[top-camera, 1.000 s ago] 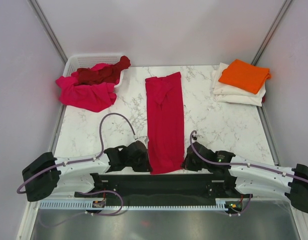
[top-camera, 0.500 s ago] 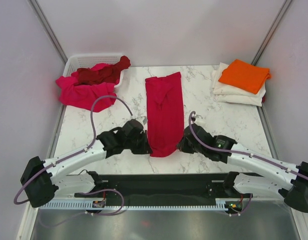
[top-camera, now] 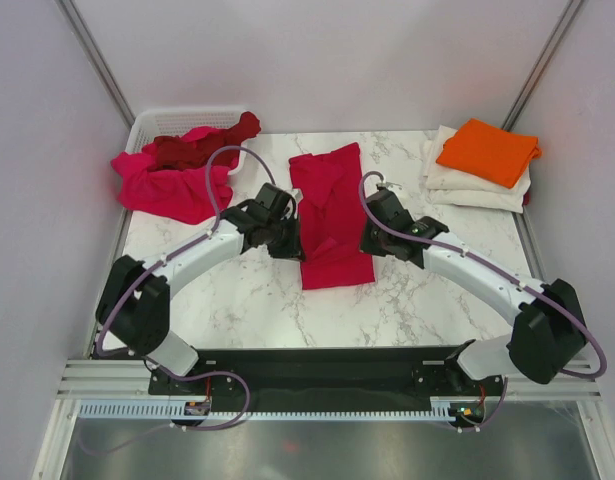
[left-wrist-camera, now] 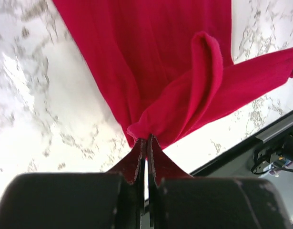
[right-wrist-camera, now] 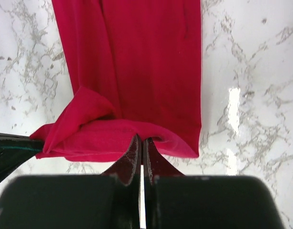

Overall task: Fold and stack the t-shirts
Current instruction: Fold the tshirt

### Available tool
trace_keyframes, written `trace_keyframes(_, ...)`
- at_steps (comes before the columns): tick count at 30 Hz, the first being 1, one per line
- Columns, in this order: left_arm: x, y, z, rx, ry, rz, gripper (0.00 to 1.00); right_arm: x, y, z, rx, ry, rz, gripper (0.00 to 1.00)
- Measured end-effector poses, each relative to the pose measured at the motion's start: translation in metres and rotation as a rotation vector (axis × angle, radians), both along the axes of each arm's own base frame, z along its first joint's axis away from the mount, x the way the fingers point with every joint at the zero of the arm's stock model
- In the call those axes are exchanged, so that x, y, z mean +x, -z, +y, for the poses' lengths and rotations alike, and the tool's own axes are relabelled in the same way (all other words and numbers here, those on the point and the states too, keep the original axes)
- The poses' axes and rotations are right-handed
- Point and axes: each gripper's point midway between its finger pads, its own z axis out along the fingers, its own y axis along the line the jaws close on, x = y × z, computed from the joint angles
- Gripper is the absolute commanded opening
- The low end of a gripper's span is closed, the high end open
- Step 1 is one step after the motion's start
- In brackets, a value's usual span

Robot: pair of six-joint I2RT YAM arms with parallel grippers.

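A crimson red t-shirt (top-camera: 332, 215), folded into a long strip, lies in the middle of the table, its near end lifted and doubled back over itself. My left gripper (top-camera: 292, 236) is shut on the near hem's left corner (left-wrist-camera: 151, 125). My right gripper (top-camera: 367, 238) is shut on its right corner (right-wrist-camera: 136, 131). Both hold the hem above the strip's middle. A magenta-pink t-shirt (top-camera: 167, 185) and a dark maroon one (top-camera: 202, 148) spill from the basket at the back left. A folded orange t-shirt (top-camera: 489, 150) lies on a folded cream-white one (top-camera: 472, 185) at the back right.
A white plastic basket (top-camera: 152, 122) stands at the back left corner. The marble table (top-camera: 427, 290) ends at a black rail (top-camera: 317, 365) at the near edge. Grey walls close in the left and right sides.
Both grippers have carried the red shirt's near hem from the table's near edge away towards the back, doubling the strip over itself. Both arms have stretched out over the table.
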Motion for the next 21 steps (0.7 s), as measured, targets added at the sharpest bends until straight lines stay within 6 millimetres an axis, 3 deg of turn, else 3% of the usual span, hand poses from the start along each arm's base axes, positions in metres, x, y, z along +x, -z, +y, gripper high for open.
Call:
trace_keyframes(13,0.078,-0.001,-0.003,-0.02,0.03,-0.025,0.02,0.059,0.014,-0.009,-0.056,0.015,0.021,0.0)
trace_keyframes(21,0.108,0.021,-0.003,0.007,0.026,-0.001,0.02,0.096,0.04,-0.009,-0.083,0.011,0.062,0.0)
